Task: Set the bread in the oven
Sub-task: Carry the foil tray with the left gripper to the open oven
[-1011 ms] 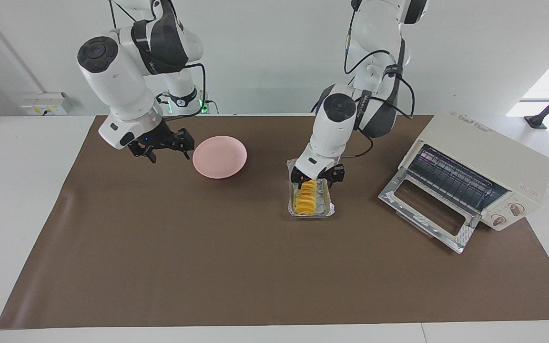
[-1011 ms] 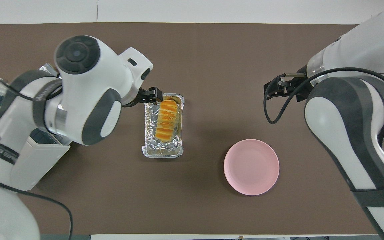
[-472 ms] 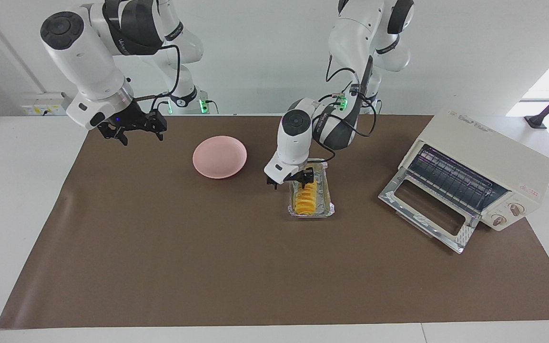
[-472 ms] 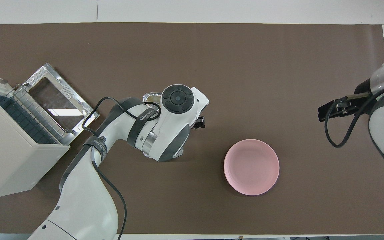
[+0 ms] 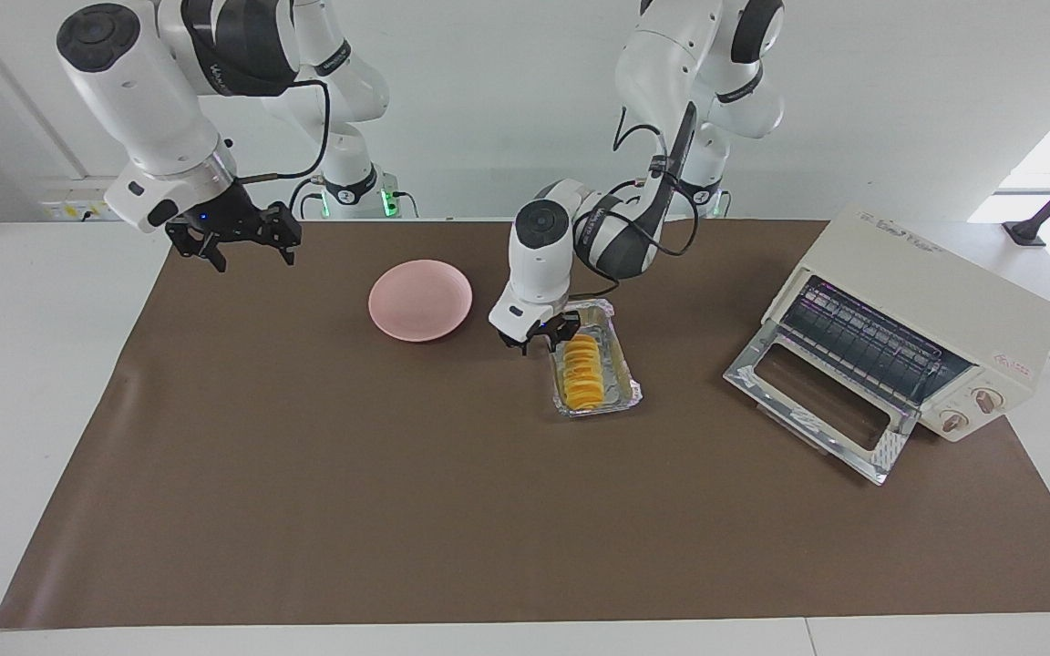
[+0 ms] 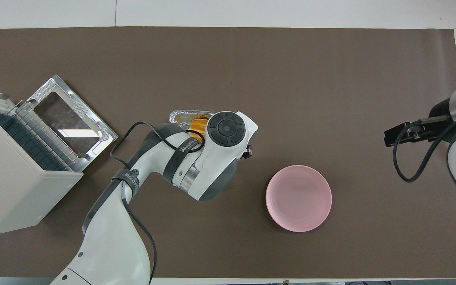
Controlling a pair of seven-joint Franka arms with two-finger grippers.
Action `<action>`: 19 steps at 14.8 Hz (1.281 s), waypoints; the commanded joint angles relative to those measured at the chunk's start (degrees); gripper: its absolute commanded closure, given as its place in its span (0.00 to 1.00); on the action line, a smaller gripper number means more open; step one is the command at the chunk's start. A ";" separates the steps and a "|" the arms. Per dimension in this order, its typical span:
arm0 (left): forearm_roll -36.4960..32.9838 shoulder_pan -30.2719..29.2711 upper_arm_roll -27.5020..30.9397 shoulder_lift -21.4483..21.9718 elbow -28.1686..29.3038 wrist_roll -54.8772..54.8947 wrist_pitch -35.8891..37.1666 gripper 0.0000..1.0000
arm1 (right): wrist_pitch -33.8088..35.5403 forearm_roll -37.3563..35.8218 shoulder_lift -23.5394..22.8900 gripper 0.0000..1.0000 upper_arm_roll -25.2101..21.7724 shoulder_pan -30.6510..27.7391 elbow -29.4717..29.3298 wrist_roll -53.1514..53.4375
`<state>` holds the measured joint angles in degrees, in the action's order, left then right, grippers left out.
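The bread [image 5: 581, 372], a short ridged row of yellow-orange slices, lies in a crinkled foil tray [image 5: 621, 375] on the brown mat [image 5: 397, 510] that covers the middle of the tabletop [image 5: 33, 383]. The tray sits between the pink plate [image 5: 420, 299] and the oven [image 5: 908, 342], and its end nearer the robots is partly covered by the left arm. The left gripper [image 5: 543, 339] is down at the tray's edge on the plate's side, at the robot-side end of the bread; its jaws stand partly closed, and whether they grip the tray's rim, a slice, or nothing at all cannot be told. In the overhead view the arm's wrist hides most of the tray, leaving only a strip of foil and a bit of bread showing. The oven stands at the left arm's end of the tabletop with its glass door [image 5: 821, 415] dropped open and the wire rack visible inside. The right gripper [image 5: 231, 239] hangs in the air over the mat at the right arm's end, well apart from the plate, its jaws wide and holding nothing.
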<state>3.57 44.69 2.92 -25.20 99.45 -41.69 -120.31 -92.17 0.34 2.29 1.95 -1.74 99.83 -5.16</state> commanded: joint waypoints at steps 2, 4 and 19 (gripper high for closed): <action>-1.64 -2.32 0.85 1.04 0.67 0.12 3.13 1.00 | -1.08 -1.04 0.79 0.00 1.22 -0.98 0.98 -0.73; -1.47 -3.64 2.60 1.04 -3.53 -0.24 9.62 1.00 | -1.08 -0.69 0.79 0.00 1.31 -1.42 0.89 -0.82; -8.32 -32.46 7.98 -1.51 -17.88 7.84 22.03 1.00 | 0.07 -0.69 0.88 0.00 1.31 -1.33 -0.60 -1.00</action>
<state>-3.87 14.55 11.62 -25.46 84.16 -35.06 -102.04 -92.50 0.28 2.41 2.34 -1.91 98.78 -5.16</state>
